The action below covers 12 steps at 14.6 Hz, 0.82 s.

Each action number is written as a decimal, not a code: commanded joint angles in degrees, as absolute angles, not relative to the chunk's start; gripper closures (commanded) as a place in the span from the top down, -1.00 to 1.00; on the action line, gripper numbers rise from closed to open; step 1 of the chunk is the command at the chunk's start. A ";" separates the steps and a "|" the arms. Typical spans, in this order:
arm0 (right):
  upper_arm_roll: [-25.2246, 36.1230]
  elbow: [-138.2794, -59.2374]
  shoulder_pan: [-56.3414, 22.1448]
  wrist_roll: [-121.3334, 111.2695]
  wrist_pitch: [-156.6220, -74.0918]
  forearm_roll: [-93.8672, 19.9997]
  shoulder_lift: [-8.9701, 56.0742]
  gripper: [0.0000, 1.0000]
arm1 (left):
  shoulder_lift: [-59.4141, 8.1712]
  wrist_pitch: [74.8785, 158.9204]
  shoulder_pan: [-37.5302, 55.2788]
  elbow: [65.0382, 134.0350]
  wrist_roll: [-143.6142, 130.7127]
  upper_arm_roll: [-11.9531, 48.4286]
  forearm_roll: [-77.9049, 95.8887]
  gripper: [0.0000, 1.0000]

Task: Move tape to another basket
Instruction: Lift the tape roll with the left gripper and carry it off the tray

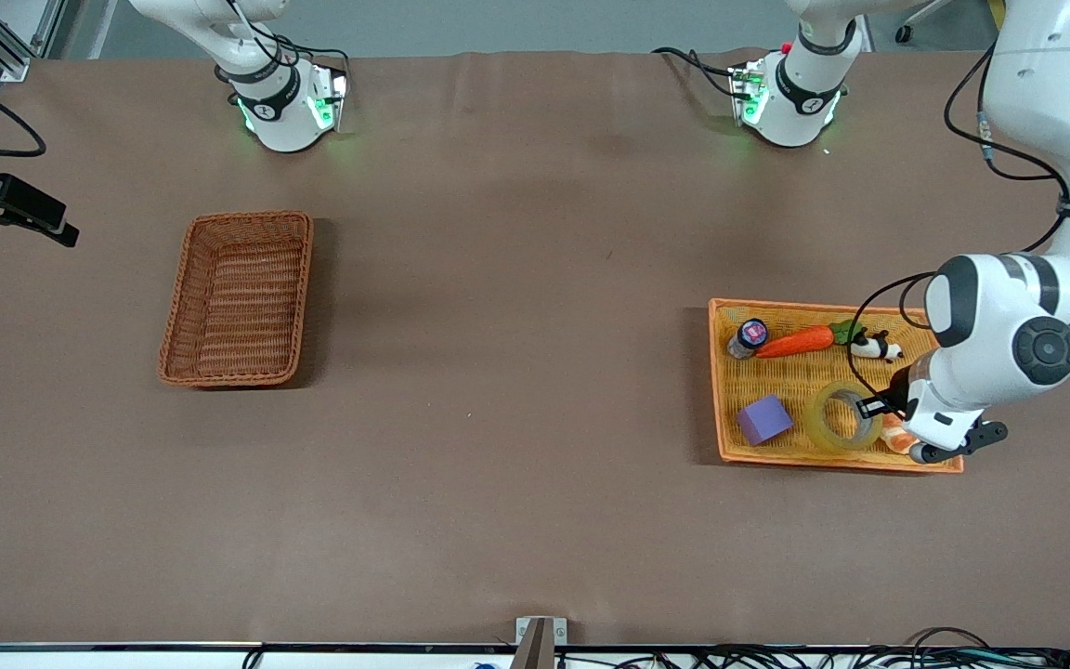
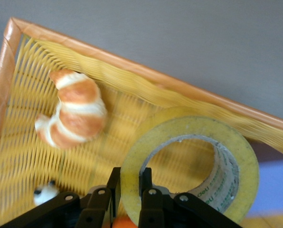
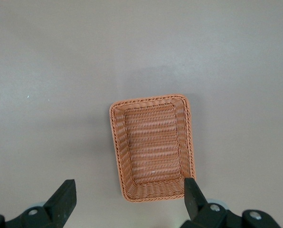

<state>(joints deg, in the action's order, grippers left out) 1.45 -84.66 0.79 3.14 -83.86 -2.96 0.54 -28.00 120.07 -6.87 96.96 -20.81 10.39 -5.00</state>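
Now the left gripper pinches the wall of the tape above the yellow tray. Up high, the right gripper waits wide apart over the basket.

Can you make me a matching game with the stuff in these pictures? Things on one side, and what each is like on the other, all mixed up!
Things:
1. tape
2. basket
3. cube
4. right hand

What it is like:
A. purple, lying in the yellow tray
B. open, up over the brown basket
C. pinched at its wall by the left hand
D. nothing in it, toward the right arm's end of the table

Pairs: 1-C, 2-D, 3-A, 4-B
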 commanded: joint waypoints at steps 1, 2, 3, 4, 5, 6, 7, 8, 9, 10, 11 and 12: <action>0.88 -84.73 1.85 2.37 -83.58 -3.08 0.44 1.00 | -25.93 109.10 -6.85 89.84 -24.42 16.58 -5.89 -1.00; 0.88 -84.73 1.85 2.37 -83.58 -3.08 0.44 1.00 | -25.58 107.85 -6.86 88.43 -25.04 18.87 -5.89 -1.00; 0.88 -84.73 1.85 2.37 -83.58 -3.08 0.44 1.00 | -25.49 107.67 -6.51 87.81 -25.22 20.90 -5.89 -1.00; 0.88 -84.73 1.85 2.37 -83.58 -3.16 0.44 1.00 | -25.40 107.67 -6.42 87.80 -25.31 23.53 -5.89 -1.00; 0.88 -84.73 1.85 2.37 -83.67 -3.08 0.44 1.00 | -25.40 107.75 -6.07 87.72 -26.01 25.90 -5.71 -0.99; 0.88 -84.73 1.85 2.37 -83.58 -3.08 0.44 1.00 | -25.84 107.75 -5.46 87.80 -27.58 27.84 -5.54 -1.00; 0.88 -84.73 1.85 2.37 -83.58 -3.08 0.53 1.00 | -26.62 107.84 -4.23 87.80 -29.77 29.86 -5.54 -0.99; 0.88 -84.73 1.85 2.37 -83.67 -3.16 0.44 1.00 | -28.37 108.02 -1.09 87.54 -32.93 30.32 -5.71 -1.00; 0.88 -84.73 1.85 2.37 -83.58 -3.16 0.53 1.00 | -29.78 108.54 2.77 86.32 -36.61 30.06 -6.06 -1.00; 0.88 -84.73 1.85 2.37 -83.58 -3.08 0.53 1.00 | -32.41 108.89 6.64 84.05 -39.87 29.97 -6.59 -1.00; 0.88 -84.73 1.85 2.37 -83.58 -3.08 0.53 1.00 | -34.61 108.98 9.55 81.76 -42.16 29.88 -6.94 -1.00; 0.88 -84.73 1.85 2.37 -83.58 -3.08 0.53 1.00 | -36.98 109.07 11.84 79.56 -44.01 29.88 -6.86 -1.00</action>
